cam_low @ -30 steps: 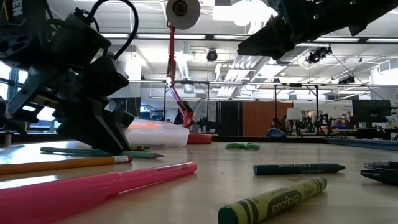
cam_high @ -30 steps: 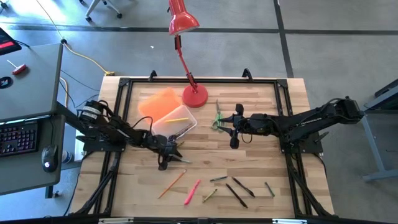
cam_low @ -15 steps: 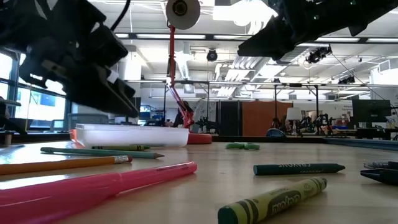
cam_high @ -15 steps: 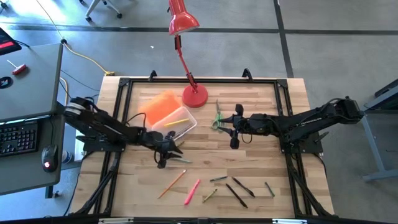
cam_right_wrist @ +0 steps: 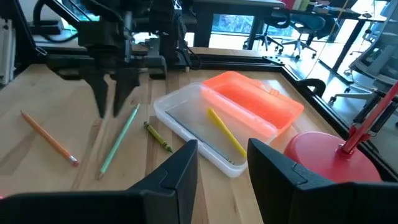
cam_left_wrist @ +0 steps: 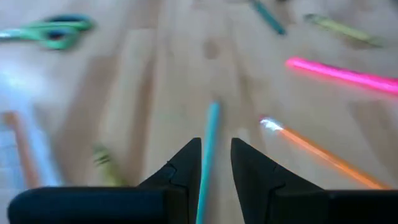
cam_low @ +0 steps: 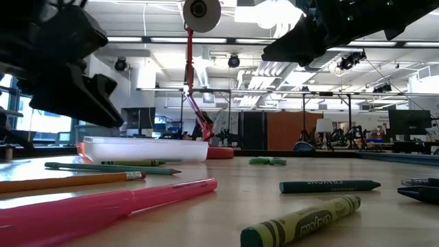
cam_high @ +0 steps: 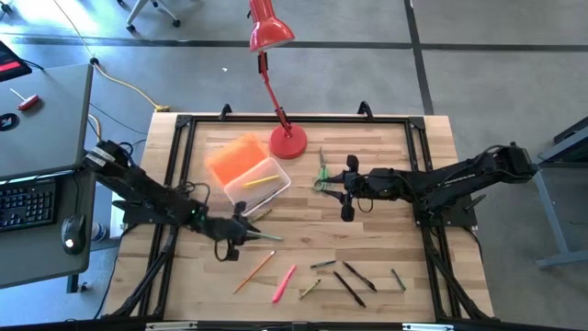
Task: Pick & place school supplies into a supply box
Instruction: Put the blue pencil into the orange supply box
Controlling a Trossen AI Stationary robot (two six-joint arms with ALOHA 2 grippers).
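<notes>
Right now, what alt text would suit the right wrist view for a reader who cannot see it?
A clear plastic supply box sits open on the wooden table, holding one yellow pencil, its orange lid alongside. The left gripper hangs, jaws slightly apart, above a teal pencil and an orange pencil; the red lamp base stands nearby.

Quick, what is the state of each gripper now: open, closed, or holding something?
Left gripper: open, holding nothing, above the teal pencil that lies on the table.
Right gripper: open, holding nothing, near the green scissors.
</notes>
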